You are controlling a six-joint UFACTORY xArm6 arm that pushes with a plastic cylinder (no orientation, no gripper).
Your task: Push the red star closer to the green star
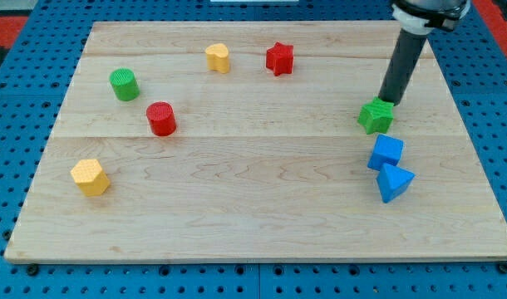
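**Rod tip beside the green star, red star far across the board**

A pale wooden board (pixel 262 224) lies on a blue pegboard surface (pixel 21 91). Nearest on the right sit two blue blocks, just touching: a blue triangular block (pixel 395 182) and, just beyond it, a blue cube (pixel 386 152). Near the left edge lies a yellow hexagonal block (pixel 90 177). Farther back on the left stands a red cylinder (pixel 161 119), then a green cylinder (pixel 124 84).

On the right, the green star (pixel 376 115) sits just beyond the blue cube. My tip (pixel 387 101) rests at the star's far right edge, seemingly touching it. The rod has no jaws and holds nothing.

Farthest back, near centre, lies the red star (pixel 280 58), well apart from the green star. It is compact, with no clear long axis or heading. To its left sits a yellow block (pixel 218 57), its shape unclear.
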